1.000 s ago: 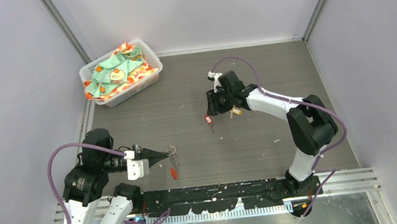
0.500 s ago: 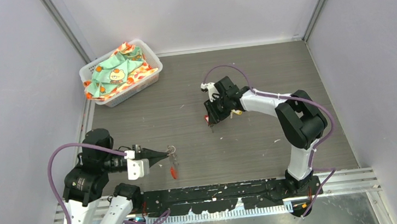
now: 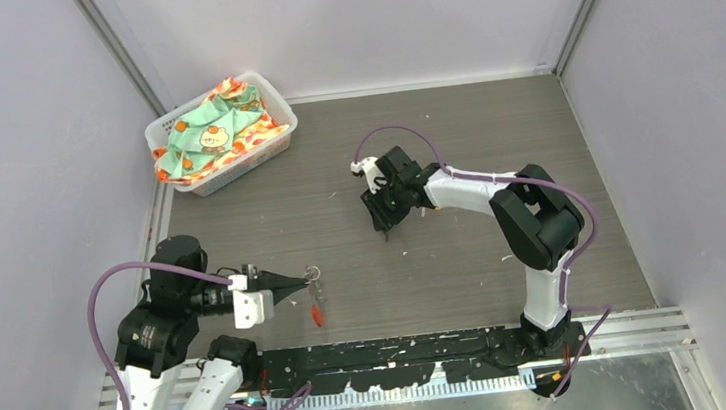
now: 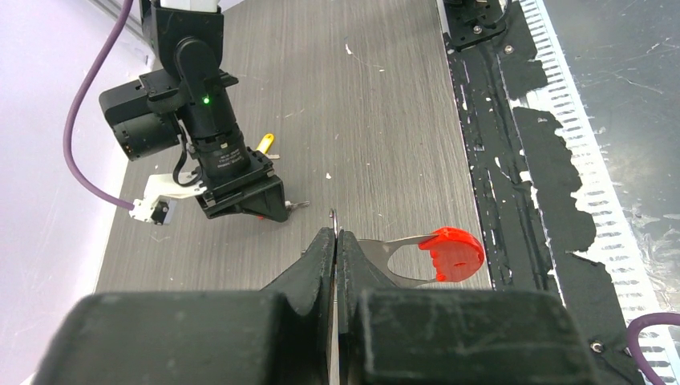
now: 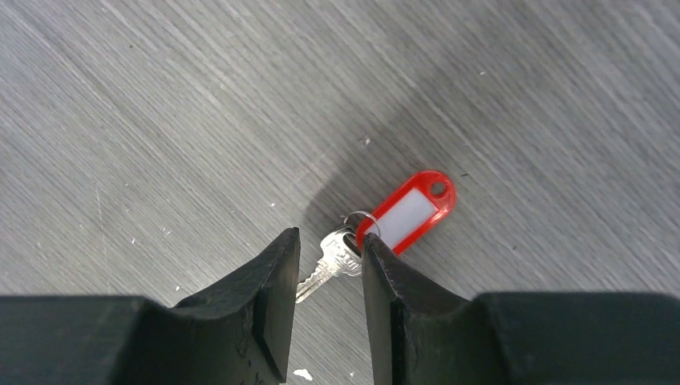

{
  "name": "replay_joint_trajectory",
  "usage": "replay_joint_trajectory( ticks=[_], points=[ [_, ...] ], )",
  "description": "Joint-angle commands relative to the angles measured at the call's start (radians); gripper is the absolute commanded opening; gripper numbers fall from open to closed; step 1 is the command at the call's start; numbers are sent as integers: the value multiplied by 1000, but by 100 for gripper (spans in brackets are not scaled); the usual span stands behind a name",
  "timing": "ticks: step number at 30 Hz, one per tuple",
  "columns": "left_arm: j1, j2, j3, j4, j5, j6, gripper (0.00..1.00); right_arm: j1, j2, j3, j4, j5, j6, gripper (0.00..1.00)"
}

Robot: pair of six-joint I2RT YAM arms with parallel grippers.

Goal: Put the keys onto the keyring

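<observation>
Two robot arms over a grey wood-grain table [image 3: 492, 122]. Left gripper [image 4: 334, 245] near the front edge, pointing right, jaws pressed together on the thin metal side of the keyring [image 4: 451, 255]. Silver loop and bright red crescent sticking out just beyond the fingertips; unclear whether resting on the table or hanging above it. Right gripper [image 5: 329, 269] stretched out to mid-table and tipped downward, jaws a narrow gap apart, with the silver head of the red-tagged key [image 5: 407, 210] between them. Key flat on the table, red tag angled away up and to the right, small split ring touching one fingertip [image 5: 377, 265]. Yellow-headed key [image 4: 265, 143] on the table just behind the right gripper, partly hidden by it. White basket [image 3: 222, 133] of colourful cloth in the far left corner, well apart from both arms.
</observation>
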Motion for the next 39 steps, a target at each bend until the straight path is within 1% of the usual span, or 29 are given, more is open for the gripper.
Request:
replay_joint_trajectory(
  ticks=[1,11,20,23,31,34,39],
  points=[
    [-1,-2,28,16,10,6,0,-1,-7,42,35,47,-24,39],
    [-1,0,29,15,15,4,0,-1,-1,44,25,52,-26,38],
    [-1,-2,31,17,11,4,0,-2,28,60,18,43,-32,32],
    [-1,-1,31,18,9,4,0,-1,35,57,18,36,-30,27],
    [-1,1,30,19,13,2,0,0,21,52,4,30,-16,2],
    [-2,0,27,19,11,1,0,0,-12,46,-9,23,-5,1],
    [-1,5,17,19,13,-17,0,26,-140,-1,-1,-18,37,1]
  ],
)
